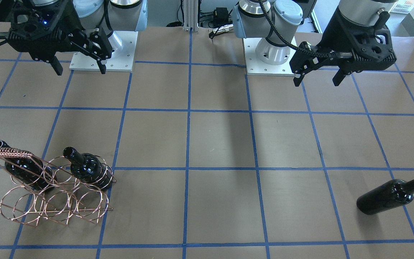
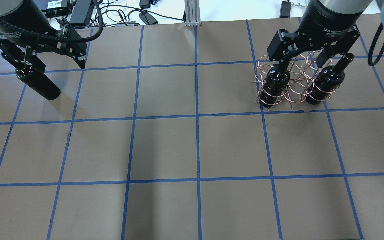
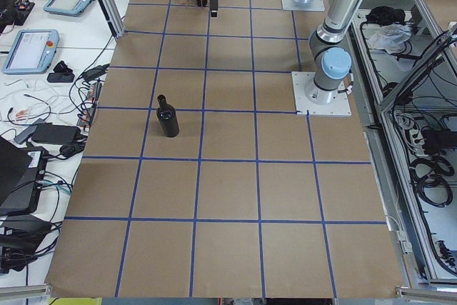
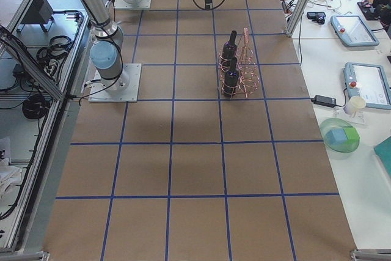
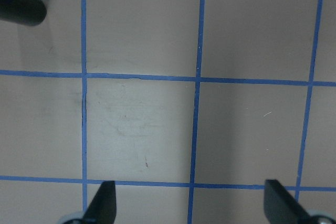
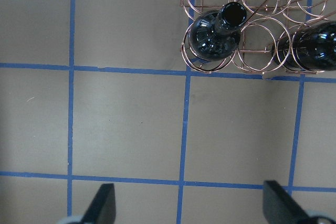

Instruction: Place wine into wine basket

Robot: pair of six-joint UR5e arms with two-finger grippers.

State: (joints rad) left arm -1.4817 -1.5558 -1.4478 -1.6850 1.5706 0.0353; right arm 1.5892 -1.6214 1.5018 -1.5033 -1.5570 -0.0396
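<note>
A loose black wine bottle [image 1: 386, 196] stands upright on the table's left side, also in the overhead view [image 2: 38, 85] and the exterior left view [image 3: 168, 118]. My left gripper [image 1: 316, 78] hangs open and empty above the table, nearer the robot than this bottle. In the left wrist view [image 5: 191, 205] only the bottle's edge [image 5: 18, 3] shows, at top left. The copper wire wine basket [image 1: 11, 153] stands on the right side with two bottles [image 1: 86, 169] [image 1: 23, 167] in its end rings. My right gripper [image 1: 81, 71] is open and empty above bare table, nearer the robot than the basket.
The table is brown paper with a blue tape grid. The arm base plates [image 1: 102, 50] [image 1: 268, 61] sit at the robot's edge. In the right wrist view the basket [image 6: 252, 69] and its bottles [image 6: 215, 35] lie at the top.
</note>
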